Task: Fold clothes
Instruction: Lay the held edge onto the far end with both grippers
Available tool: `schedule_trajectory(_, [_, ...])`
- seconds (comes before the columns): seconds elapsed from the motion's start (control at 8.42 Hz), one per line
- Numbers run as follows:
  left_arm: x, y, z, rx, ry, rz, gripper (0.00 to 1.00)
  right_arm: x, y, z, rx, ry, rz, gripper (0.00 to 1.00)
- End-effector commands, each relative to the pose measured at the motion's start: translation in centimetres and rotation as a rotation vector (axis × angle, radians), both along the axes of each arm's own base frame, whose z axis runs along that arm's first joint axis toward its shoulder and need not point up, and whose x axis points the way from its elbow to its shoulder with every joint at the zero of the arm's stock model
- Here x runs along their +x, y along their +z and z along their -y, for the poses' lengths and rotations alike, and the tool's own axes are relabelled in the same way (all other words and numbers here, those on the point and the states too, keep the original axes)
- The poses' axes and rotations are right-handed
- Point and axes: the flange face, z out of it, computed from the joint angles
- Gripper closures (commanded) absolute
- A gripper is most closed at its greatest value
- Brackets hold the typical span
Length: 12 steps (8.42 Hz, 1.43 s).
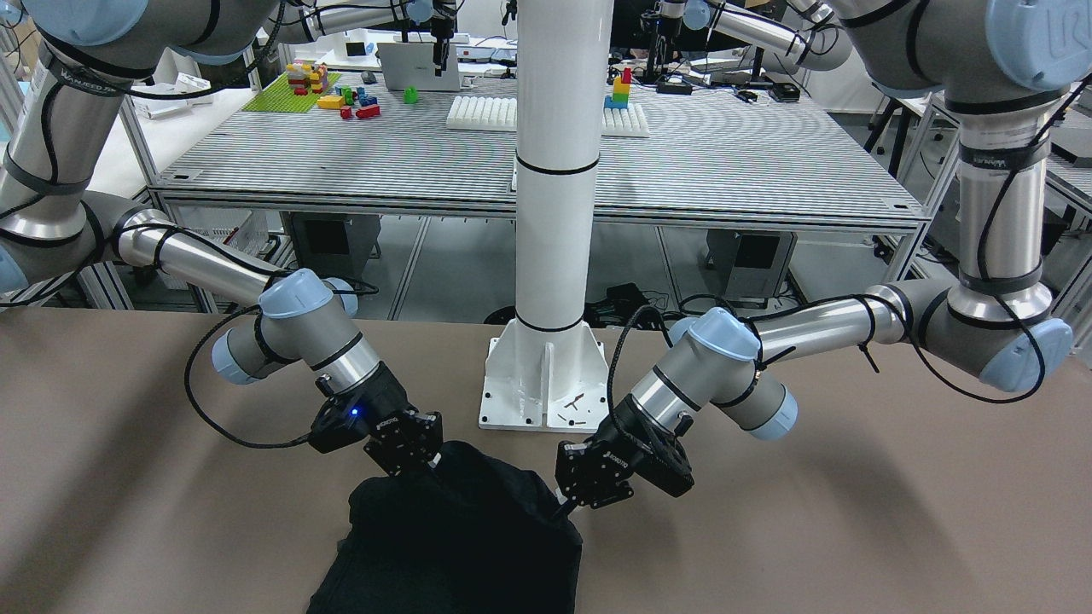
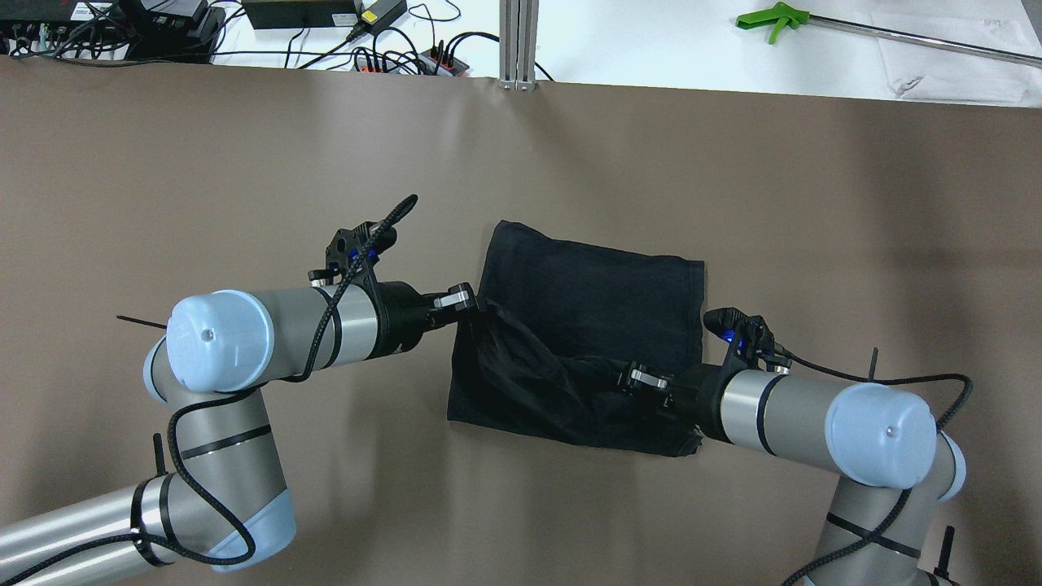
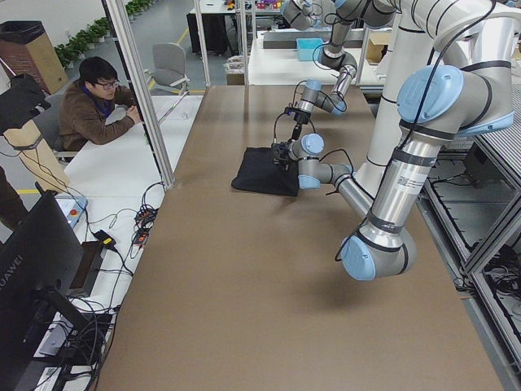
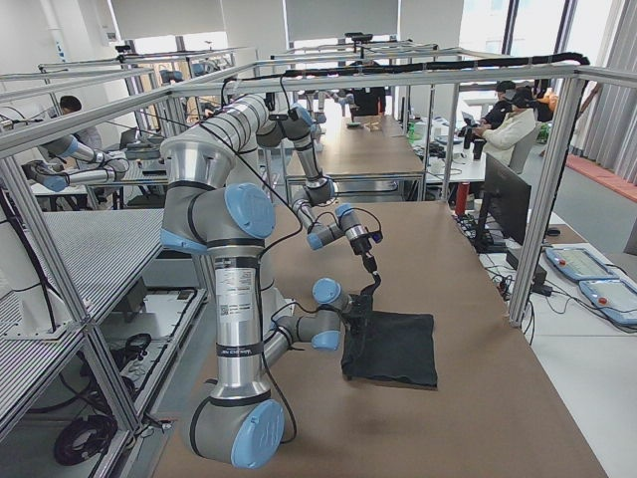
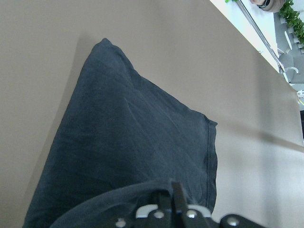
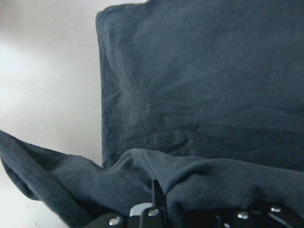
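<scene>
The clothes point(image 2: 594, 301) are one black garment lying partly folded in the middle of the brown table, also seen in the front view point(image 1: 461, 546). My left gripper point(image 2: 478, 306) is shut on the garment's left edge, lifting a fold of it; the left wrist view shows its fingertips point(image 5: 174, 198) pinched together with cloth point(image 5: 133, 142) draped over them. My right gripper point(image 2: 623, 377) is shut on the near, bunched layer, and its fingertips point(image 6: 156, 195) are buried in dark fabric point(image 6: 213, 85). In the front view the left gripper point(image 1: 563, 510) is on the view's right and the right gripper point(image 1: 432, 465) on its left.
The white pillar base point(image 1: 546, 384) stands just behind the garment on the robot's side. Cables and power strips point(image 2: 391, 49) lie past the table's far edge, with a green-handled tool point(image 2: 773, 16) on the white bench. A person point(image 3: 98, 106) sits at a side desk.
</scene>
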Motion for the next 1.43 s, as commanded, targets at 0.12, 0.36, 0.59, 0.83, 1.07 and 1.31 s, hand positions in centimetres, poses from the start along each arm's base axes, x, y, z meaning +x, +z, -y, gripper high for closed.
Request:
schedule_trajectory(0.12, [-0.6,1.3,2.6,-0.021,-0.015,0.029,1.00,0.8,1.3,5.1,-0.022,0.090,-0.037,1.00])
schedule_trajectory(0.36, [-0.2,1.8,2.9,-0.026,-0.021,0.040,1.00,1.2,0.9,6.7,-0.023,0.118,-0.033,1.00])
schedule_trajectory(0.59, [0.0,1.5,2.9,-0.023,-0.019,0.036,1.00,0.8,1.7,9.4,-0.031,0.150,-0.058,1.00])
schedule_trajectory(0.83, [0.2,1.2,2.9,-0.020,-0.019,0.036,1.00,-0.7,2.5,11.9,-0.044,0.166,-0.082,1.00])
schedule_trajectory(1.07, [2.3,0.6,4.3,-0.025,-0.020,0.049,1.00,-0.5,2.7,12.6,-0.048,0.178,-0.087,1.00])
schedule_trajectory(1.31, [5.0,1.0,6.4,-0.040,-0.049,0.083,0.98,-0.4,2.6,12.7,-0.047,0.180,-0.086,1.00])
